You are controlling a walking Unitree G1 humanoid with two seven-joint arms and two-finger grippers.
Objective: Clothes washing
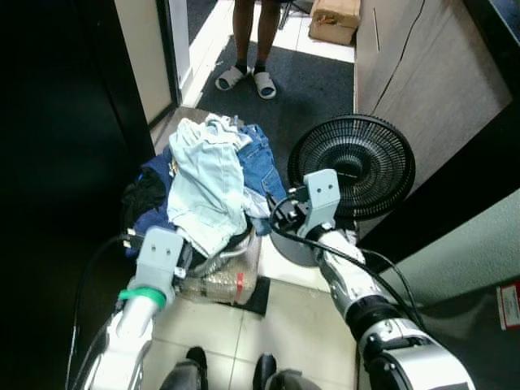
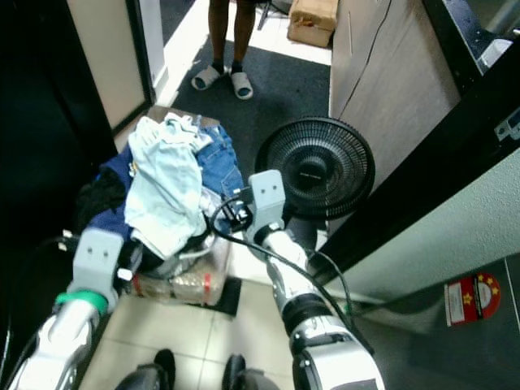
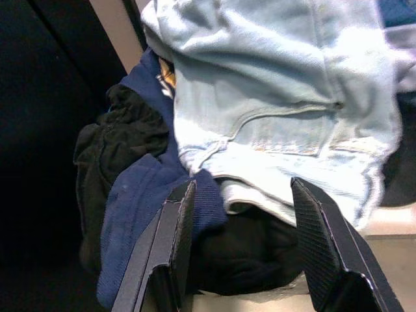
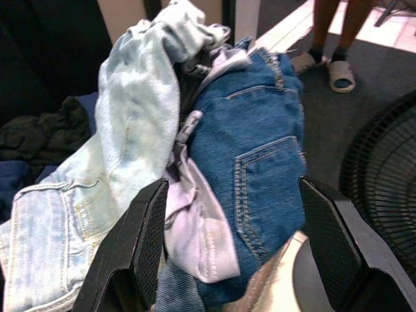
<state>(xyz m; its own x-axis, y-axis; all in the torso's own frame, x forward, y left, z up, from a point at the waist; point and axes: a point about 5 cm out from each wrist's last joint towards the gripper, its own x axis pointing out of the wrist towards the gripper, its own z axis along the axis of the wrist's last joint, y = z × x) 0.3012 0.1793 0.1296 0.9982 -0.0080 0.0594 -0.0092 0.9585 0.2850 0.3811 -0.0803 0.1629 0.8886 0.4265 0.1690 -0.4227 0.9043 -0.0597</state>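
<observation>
A heap of clothes (image 1: 203,179) lies on the floor (image 1: 292,317) straight ahead of the robot, at about 12 o'clock, piled over a clear plastic-wrapped bundle (image 1: 223,280). On top sprawl pale blue jeans (image 1: 207,183); darker blue jeans (image 4: 253,162) lie just beside them toward 1 o'clock, with a lilac garment (image 4: 198,221) tucked between the two. A navy garment (image 3: 140,201) and a black one (image 3: 120,136) sit at the heap's 10 o'clock edge, against a dark cabinet (image 1: 57,146). The left pincer (image 3: 244,247) hovers with its fingers spread wide over the near edge of the heap, above the hem of the pale jeans and the navy cloth, gripping nothing. The right pincer (image 4: 240,253) is likewise spread wide and empty, close over the dark jeans and the lilac piece. A black round fan (image 1: 351,166) stands at 2 o'clock, touching a grey wall panel (image 1: 406,73). A person in sandals (image 1: 245,79) stands on a dark mat (image 1: 309,89) beyond the heap, and a cardboard box (image 1: 335,20) sits further off at 1 o'clock.
</observation>
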